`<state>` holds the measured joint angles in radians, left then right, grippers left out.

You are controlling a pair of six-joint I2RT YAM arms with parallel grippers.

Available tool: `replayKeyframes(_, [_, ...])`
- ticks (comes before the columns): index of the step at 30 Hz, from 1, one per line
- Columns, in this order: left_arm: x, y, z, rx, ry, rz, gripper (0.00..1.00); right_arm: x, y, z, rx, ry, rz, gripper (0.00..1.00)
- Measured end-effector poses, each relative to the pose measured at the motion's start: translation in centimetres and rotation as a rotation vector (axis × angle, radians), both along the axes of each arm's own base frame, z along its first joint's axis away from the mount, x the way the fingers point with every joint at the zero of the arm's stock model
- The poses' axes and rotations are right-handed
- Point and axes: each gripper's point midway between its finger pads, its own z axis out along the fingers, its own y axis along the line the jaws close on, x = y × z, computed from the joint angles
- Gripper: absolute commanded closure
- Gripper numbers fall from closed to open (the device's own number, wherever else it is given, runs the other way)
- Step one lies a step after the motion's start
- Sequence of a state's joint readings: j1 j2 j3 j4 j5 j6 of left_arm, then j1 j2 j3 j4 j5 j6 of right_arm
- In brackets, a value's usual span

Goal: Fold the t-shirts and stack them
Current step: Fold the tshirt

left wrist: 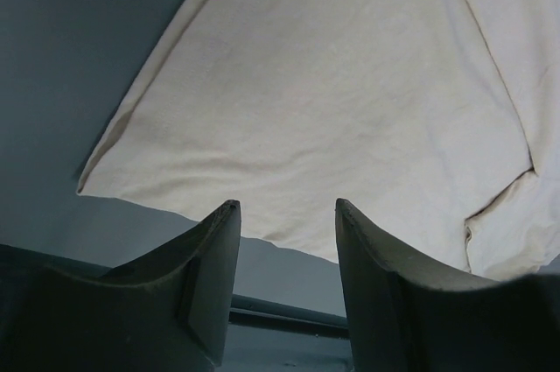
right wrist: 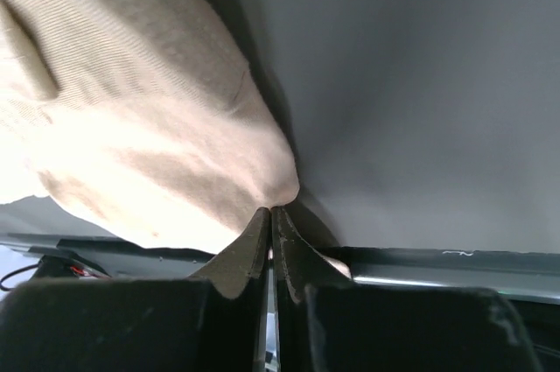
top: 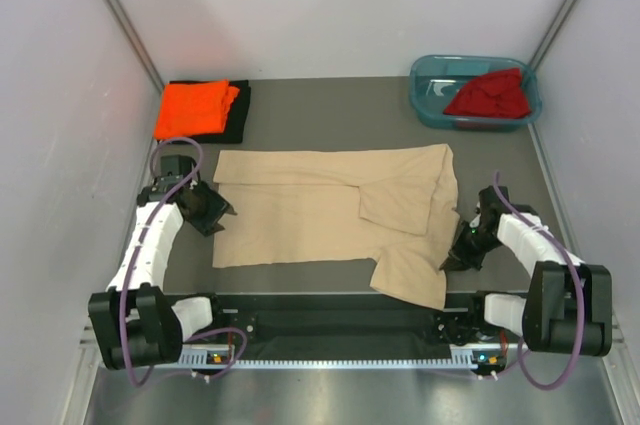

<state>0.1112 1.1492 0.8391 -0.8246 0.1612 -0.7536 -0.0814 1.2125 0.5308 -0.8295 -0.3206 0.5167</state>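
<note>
The beige-tan t-shirt (top: 320, 210) lies spread on the grey table, partly folded, with a sleeve doubled over at its right. My left gripper (top: 222, 215) is open and empty at the shirt's left edge. In the left wrist view its fingertips (left wrist: 286, 206) frame the cloth's edge (left wrist: 332, 92) without touching it. My right gripper (top: 447, 263) is shut on the shirt's right edge, and the cloth (right wrist: 131, 127) bunches at the closed tips (right wrist: 271, 210). The orange t-shirt (top: 195, 108) lies folded on the folded black t-shirt (top: 240, 117) at the back left. The dark red t-shirt (top: 490, 95) lies crumpled in the tub.
The teal plastic tub (top: 430, 70) stands at the back right corner. White walls enclose the table on three sides. The black base rail (top: 330, 325) runs along the near edge between the arm bases.
</note>
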Motion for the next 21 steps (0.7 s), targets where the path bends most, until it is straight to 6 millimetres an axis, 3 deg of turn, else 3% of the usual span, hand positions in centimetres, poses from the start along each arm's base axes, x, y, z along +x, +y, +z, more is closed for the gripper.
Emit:
replayKeyframes(6, [-1.0, 1.3, -0.8, 0.002, 0.060, 0.109, 0.49, 0.4, 0.0, 1.0, -0.001, -0.035, 0.002, 1.00])
replayKeyframes(16, [-6.6, 2.9, -4.3, 0.050, 0.265, 0.307, 0.49, 2.8, -0.3, 3.1, -0.028, -0.120, 0.066, 1.00])
replayKeyframes(21, [-7.7, 3.8, -5.7, 0.087, 0.324, 0.372, 0.46, 2.9, -0.4, 3.1, -0.035, -0.115, 0.082, 1.00])
